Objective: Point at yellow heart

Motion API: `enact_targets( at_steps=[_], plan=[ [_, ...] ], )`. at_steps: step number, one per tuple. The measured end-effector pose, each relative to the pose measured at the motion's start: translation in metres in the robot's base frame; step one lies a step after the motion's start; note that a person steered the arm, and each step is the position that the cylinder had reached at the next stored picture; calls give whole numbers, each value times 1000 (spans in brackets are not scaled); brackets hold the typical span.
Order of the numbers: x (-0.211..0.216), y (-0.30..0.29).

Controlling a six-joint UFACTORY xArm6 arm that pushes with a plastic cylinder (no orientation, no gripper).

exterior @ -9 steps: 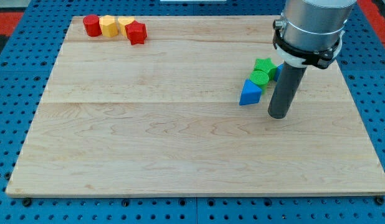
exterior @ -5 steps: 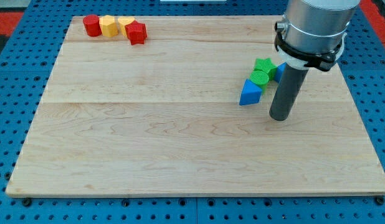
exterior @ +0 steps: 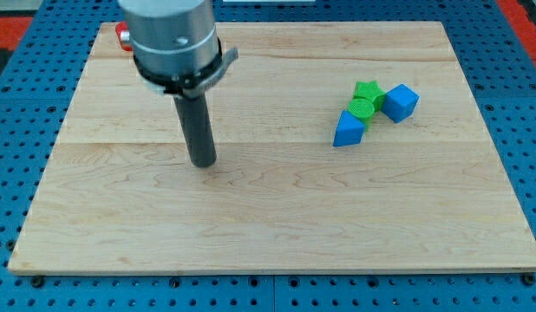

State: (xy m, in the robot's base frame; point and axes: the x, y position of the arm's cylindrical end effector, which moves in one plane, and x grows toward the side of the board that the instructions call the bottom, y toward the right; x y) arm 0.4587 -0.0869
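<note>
My tip (exterior: 203,161) rests on the wooden board (exterior: 268,199) left of centre. The arm's grey body hides most of the top-left corner. Only a sliver of a red block (exterior: 121,32) shows at its left edge. The yellow heart is hidden behind the arm, as are the other yellow block and the second red block seen there earlier. The tip stands well below that corner group.
At the right sit a green star (exterior: 369,90), a green round block (exterior: 361,107), a blue cube (exterior: 400,102) and a blue triangular block (exterior: 347,129), clustered together. A blue pegboard (exterior: 25,104) surrounds the board.
The arm has swept from the right side, beside the blue and green cluster, to left of centre. It now covers the top-left blocks. The blue cube is now uncovered.
</note>
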Motion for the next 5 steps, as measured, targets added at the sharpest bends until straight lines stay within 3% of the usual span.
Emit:
enact_targets(
  at_steps=[2, 3, 4, 5],
  plan=[
    [-99, 75],
    [-172, 105],
    [-240, 83],
    [-267, 15]
  ],
)
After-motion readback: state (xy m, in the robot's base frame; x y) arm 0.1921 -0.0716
